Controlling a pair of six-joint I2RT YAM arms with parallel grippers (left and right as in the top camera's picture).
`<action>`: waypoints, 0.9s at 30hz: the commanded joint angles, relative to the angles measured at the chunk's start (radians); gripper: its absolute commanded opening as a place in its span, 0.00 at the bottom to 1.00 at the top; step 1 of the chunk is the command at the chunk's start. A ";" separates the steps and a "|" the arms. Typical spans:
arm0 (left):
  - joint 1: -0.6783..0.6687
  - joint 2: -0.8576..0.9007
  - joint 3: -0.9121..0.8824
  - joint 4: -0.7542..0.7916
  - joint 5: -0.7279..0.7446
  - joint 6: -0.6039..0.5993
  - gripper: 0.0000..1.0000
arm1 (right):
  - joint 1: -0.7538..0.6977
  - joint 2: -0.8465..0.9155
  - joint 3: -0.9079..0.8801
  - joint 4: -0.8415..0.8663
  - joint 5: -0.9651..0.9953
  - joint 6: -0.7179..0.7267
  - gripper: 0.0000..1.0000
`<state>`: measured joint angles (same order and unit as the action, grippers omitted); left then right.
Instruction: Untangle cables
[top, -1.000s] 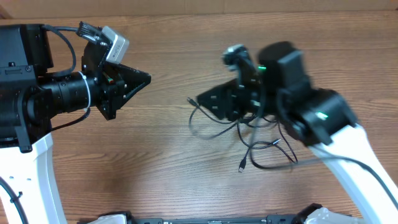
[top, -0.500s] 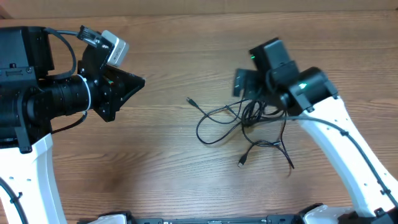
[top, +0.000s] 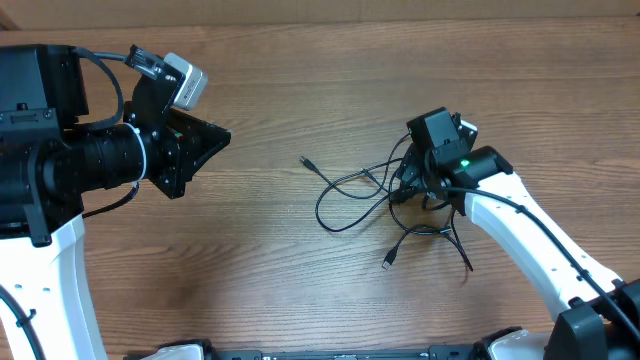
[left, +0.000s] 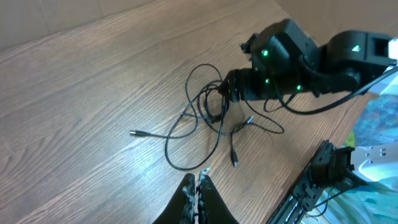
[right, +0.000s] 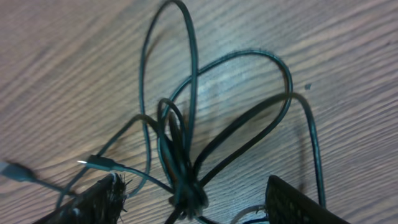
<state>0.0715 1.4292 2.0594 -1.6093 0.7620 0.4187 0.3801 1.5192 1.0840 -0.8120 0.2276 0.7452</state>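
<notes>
Right of centre in the overhead frame, the cables (top: 398, 195) lie tangled under the right gripper (top: 412, 178), whose jaws that view hides. Only its wrist view shows them wide astride the knot, cut off by the lower edge. Upper left, the left gripper (top: 222, 135) is pinched together.

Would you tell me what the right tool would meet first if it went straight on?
Probably the knotted middle of the cables, lying between the right tool's open fingers; depth is unclear.
</notes>
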 joint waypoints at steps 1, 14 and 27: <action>-0.006 -0.005 0.004 -0.011 -0.016 -0.008 0.04 | -0.003 -0.017 -0.048 0.041 0.005 0.013 0.71; -0.006 -0.005 0.004 -0.035 -0.031 -0.007 0.04 | -0.011 -0.014 -0.155 0.151 0.015 0.013 0.65; -0.006 -0.004 0.004 -0.037 -0.048 -0.008 0.04 | -0.011 -0.015 -0.109 0.138 -0.019 -0.023 0.04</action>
<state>0.0715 1.4292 2.0594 -1.6463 0.7204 0.4187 0.3737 1.5192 0.9501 -0.6781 0.1955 0.7528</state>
